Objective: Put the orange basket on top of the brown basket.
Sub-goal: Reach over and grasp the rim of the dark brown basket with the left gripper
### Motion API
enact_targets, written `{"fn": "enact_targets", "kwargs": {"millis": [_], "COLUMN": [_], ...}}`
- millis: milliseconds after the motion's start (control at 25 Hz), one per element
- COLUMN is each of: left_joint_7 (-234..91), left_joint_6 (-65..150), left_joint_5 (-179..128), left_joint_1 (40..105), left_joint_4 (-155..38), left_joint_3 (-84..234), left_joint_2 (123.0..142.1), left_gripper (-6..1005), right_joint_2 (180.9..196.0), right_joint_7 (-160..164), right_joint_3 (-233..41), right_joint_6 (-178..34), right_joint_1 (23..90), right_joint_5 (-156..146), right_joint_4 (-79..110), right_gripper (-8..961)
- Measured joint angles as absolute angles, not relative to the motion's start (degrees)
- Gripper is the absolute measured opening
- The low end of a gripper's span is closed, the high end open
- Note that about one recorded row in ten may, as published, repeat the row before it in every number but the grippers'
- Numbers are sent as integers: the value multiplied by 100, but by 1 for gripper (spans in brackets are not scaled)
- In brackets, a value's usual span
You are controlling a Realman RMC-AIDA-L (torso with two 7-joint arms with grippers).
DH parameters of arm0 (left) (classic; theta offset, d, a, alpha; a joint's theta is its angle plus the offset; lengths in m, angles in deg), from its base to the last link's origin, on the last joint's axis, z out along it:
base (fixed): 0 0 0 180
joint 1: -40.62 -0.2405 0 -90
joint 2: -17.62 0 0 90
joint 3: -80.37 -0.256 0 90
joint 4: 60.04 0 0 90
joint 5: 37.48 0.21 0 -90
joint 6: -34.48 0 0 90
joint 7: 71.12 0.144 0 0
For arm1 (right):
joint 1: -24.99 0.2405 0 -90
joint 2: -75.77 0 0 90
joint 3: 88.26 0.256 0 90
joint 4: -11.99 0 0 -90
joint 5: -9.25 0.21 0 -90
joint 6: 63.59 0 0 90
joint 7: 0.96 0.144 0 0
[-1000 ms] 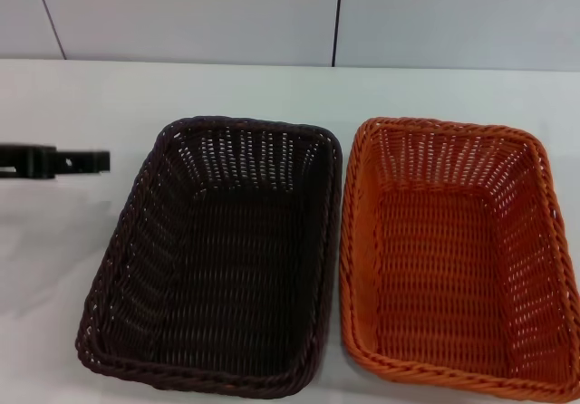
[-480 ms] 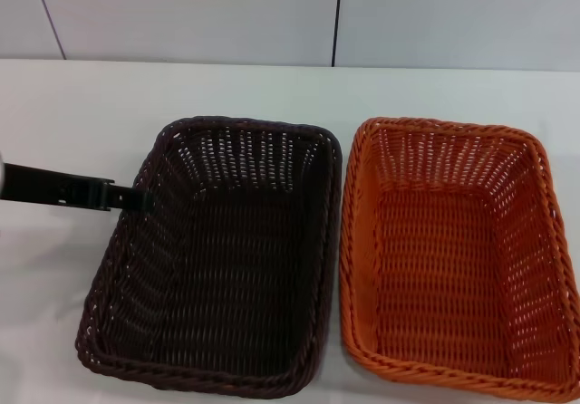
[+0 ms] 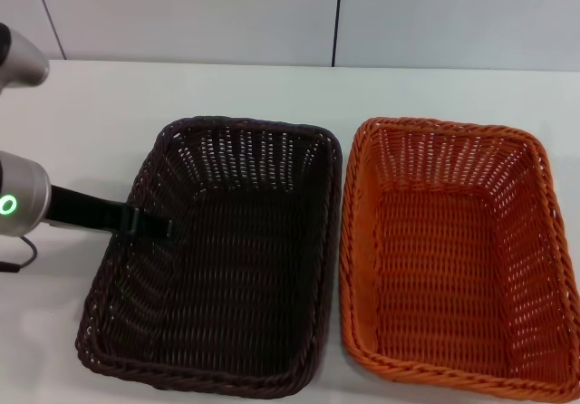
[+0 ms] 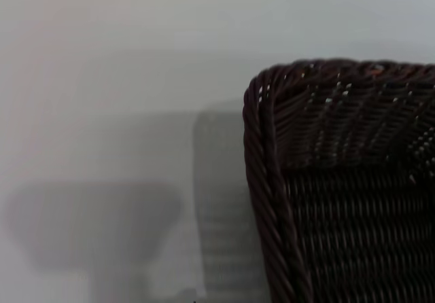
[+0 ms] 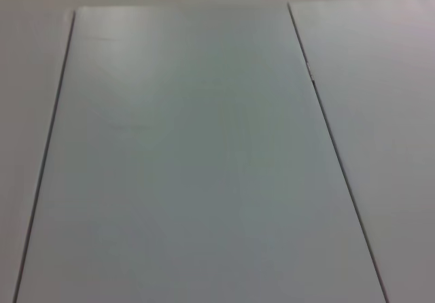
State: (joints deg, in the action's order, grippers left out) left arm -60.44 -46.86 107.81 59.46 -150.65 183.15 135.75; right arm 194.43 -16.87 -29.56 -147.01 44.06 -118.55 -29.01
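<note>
1. I see my left hand (image 3: 154, 226) reaching in over the left long rim of the brown basket (image 3: 222, 259), its dark tip just past the braid and above the basket's interior.
2. I cannot tell whether that hand is spread or pressed together; only one dark bar shows in the head view, and the left wrist view shows no fingers.
3. The right hand appears in no view. Its wrist camera faces only plain grey panels with seams.
4. The orange basket (image 3: 453, 259) lies beyond the brown basket from the left hand, on the far side of it. The two baskets stand side by side on the white bench (image 3: 82, 105), long rims touching or very nearly so.
5. Both baskets run their long axis away from the robot, parallel to each other.
6. I judge the right arm the nearer one to the orange basket; the left hand would have to cross the whole brown basket to reach it.
7. Both baskets are rectangular, woven wicker-style, with sloped openwork sides, a closed woven floor and a thick braided rim. The left wrist view shows the brown rim corner (image 4: 262, 113) as twisted rope-like strands.
8. Judgement: the braid offers a firm edge for pinching.
</note>
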Motion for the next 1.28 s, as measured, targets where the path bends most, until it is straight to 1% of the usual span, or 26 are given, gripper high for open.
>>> {"fn": "enact_targets", "kwargs": {"millis": [280,600,800,1040,1240,1280], "left_joint_7": [-6047,-6042,-6052,-5966,-5450,-5349], "left_joint_6": [-4568,-4583,-4606,-4622,-4833,-4863], "left_joint_5": [10781,10795,10942,10965,10784,10713], "left_joint_1": [6018,6022,6019,6000,6080,6093], "left_joint_4": [-14737,-14955,-15103,-15263,-15297,-15283], "left_joint_3": [18256,18005,17912,17978,18498,18597], "left_joint_2": [13575,13573,13571,13555,13553,13553], "left_gripper": [762,756,540,332,225,225], "right_joint_2": [19435,19433,19439,19450,19453,19455], "right_joint_7": [-1687,-1683,-1595,-1477,-1465,-1465], "right_joint_3": [-2945,-2946,-2946,-2874,-2855,-2847], "right_joint_6": [-14701,-14701,-14699,-14699,-14714,-14731], "right_joint_1": [4414,4440,4447,4436,4450,4448], "right_joint_5": [-11882,-11887,-11890,-11890,-11867,-11865], "right_joint_4": [-2893,-2852,-2834,-2752,-2696,-2694], "right_gripper": [747,746,747,748,746,746]}}
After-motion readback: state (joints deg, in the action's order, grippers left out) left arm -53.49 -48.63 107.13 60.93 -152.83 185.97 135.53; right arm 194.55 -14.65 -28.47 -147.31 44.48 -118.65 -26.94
